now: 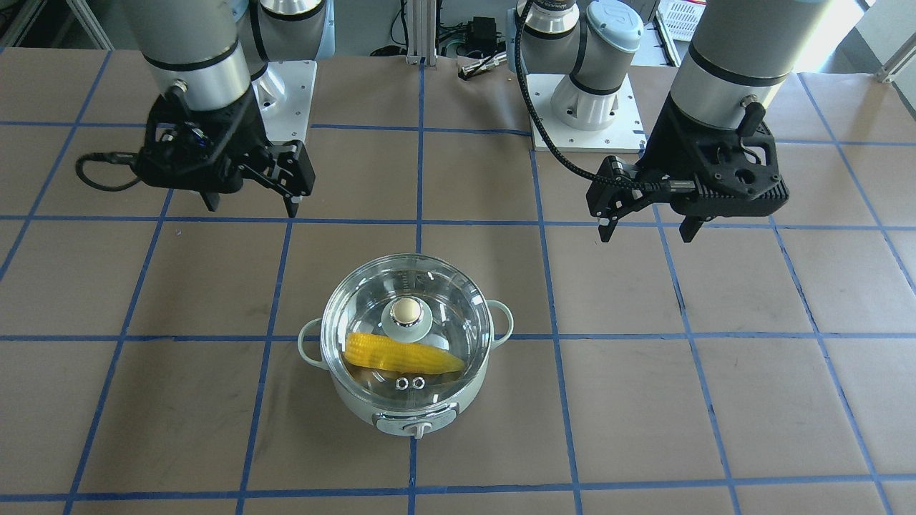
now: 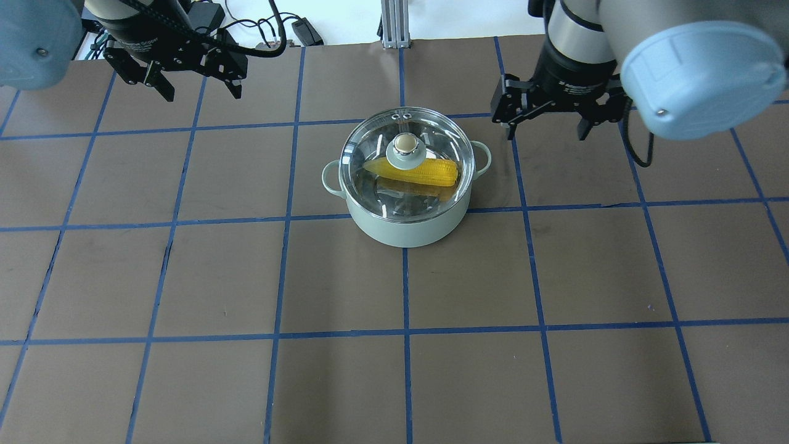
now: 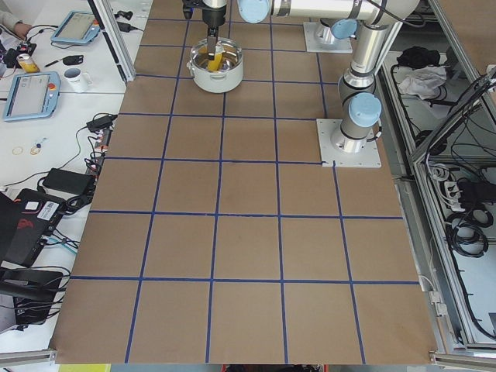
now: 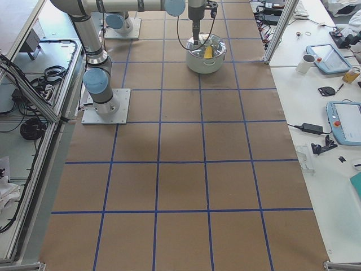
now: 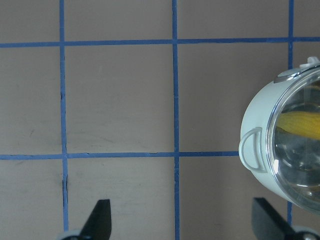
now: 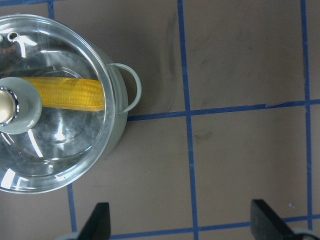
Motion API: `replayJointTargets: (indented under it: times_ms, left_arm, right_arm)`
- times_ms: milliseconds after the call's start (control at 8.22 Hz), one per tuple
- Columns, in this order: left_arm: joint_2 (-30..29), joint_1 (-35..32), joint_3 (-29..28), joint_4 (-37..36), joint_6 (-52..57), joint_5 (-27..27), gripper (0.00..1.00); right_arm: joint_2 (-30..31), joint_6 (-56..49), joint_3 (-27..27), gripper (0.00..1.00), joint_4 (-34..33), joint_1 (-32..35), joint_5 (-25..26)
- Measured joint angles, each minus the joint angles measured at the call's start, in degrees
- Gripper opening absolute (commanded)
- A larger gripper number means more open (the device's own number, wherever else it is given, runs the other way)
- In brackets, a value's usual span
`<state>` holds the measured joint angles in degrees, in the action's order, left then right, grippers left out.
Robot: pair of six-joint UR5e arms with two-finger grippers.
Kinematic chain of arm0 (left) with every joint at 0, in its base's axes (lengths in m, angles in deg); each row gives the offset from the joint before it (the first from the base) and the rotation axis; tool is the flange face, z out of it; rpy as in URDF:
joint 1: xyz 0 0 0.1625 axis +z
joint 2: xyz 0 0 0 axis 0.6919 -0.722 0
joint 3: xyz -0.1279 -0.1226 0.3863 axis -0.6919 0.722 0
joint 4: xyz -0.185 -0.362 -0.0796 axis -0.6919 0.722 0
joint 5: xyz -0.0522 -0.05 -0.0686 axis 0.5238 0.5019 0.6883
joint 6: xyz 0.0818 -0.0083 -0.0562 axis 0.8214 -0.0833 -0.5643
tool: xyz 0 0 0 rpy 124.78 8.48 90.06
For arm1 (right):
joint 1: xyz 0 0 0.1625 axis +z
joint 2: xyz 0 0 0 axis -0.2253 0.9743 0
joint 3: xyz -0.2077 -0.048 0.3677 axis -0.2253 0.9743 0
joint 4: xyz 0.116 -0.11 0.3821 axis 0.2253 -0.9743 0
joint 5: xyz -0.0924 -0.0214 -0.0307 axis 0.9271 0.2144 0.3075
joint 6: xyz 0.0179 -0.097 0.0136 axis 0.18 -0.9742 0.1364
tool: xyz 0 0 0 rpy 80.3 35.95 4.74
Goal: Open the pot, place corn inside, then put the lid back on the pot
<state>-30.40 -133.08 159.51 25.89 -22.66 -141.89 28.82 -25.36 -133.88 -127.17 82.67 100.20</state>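
The mint-green pot stands mid-table with the glass lid seated on it. The yellow corn lies inside, seen through the glass. In the overhead view the pot, lid and corn sit between the arms. My left gripper is open and empty, raised well to the pot's left. My right gripper is open and empty, just right of the pot. The left wrist view shows the pot at its right edge. The right wrist view shows the lid and corn at its left.
The table is brown paper with a blue tape grid. The two arm bases stand at the robot's side of the table. Side desks with tablets and a mug lie beyond the table's edge.
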Motion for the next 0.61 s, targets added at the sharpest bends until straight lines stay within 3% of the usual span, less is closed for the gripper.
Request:
replayJointTargets:
  times_ms: [243,608]
  left_arm:
    - [0.2,0.0,-0.1,-0.5,0.0,-0.1,1.0]
    - [0.7,0.0,-0.4,-0.5,0.1,-0.1,1.0]
  right_arm:
    - [4.5,-2.4,-1.3,1.0,5.9,-2.3,-0.1]
    - [5.9,-3.8,-2.0,1.0,7.7,-2.5,0.1]
